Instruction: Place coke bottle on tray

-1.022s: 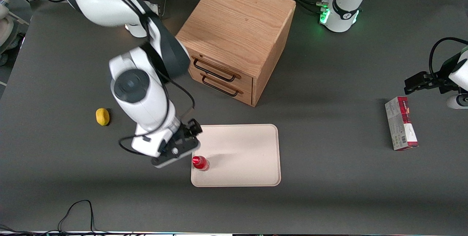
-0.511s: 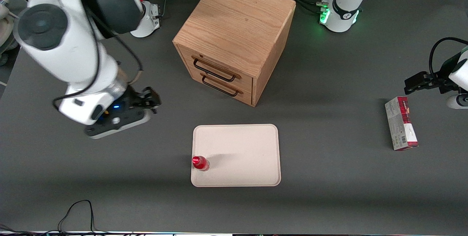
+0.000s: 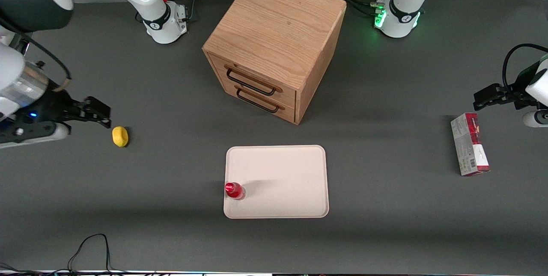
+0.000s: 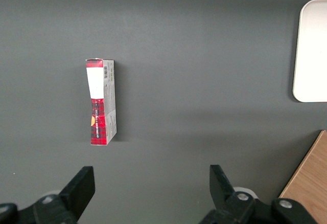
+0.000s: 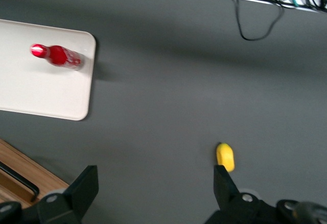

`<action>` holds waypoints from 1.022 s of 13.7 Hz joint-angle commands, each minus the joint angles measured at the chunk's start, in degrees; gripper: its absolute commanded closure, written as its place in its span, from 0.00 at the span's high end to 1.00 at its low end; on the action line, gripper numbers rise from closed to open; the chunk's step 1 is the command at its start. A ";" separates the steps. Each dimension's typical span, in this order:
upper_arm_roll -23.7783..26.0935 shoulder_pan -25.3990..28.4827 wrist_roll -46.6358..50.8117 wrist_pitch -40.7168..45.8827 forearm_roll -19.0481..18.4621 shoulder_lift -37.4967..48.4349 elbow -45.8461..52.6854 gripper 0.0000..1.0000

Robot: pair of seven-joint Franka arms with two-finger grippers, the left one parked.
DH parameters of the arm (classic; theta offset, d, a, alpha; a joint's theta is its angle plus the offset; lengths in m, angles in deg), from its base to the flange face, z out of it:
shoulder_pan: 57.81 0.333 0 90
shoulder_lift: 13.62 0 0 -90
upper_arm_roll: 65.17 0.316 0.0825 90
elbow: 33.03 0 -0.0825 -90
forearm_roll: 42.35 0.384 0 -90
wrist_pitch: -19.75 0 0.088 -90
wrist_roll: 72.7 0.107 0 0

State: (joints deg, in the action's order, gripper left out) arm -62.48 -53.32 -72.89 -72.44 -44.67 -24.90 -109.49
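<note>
The small red coke bottle stands upright on the cream tray, in the tray's corner nearest the front camera on the working arm's side. In the right wrist view the coke bottle shows near the tray's rounded edge. My gripper hangs open above the table toward the working arm's end, well away from the tray, with nothing between its fingers. It is high above a yellow lump.
A yellow lemon-like lump lies on the table far below the gripper. A wooden two-drawer cabinet stands farther from the front camera than the tray. A red-and-grey carton lies toward the parked arm's end. Cables trail near the table's front edge.
The right arm has swung away from the tray toward its own end of the table, rising as it went. The coke bottle stays standing on the tray, untouched.
</note>
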 commanded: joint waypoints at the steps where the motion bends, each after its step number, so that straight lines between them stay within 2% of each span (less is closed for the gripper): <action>1: -2.14 -1.76 -4.02 -2.82 1.27 6.00 -8.78 1.00; 6: -6.28 -1.58 -4.20 -2.91 1.18 7.68 -11.96 1.00; 14: -6.56 -1.58 -4.38 -0.71 0.92 7.77 -11.43 1.00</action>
State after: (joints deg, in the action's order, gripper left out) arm -68.44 -55.22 -75.84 -73.36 -44.58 -18.72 -119.31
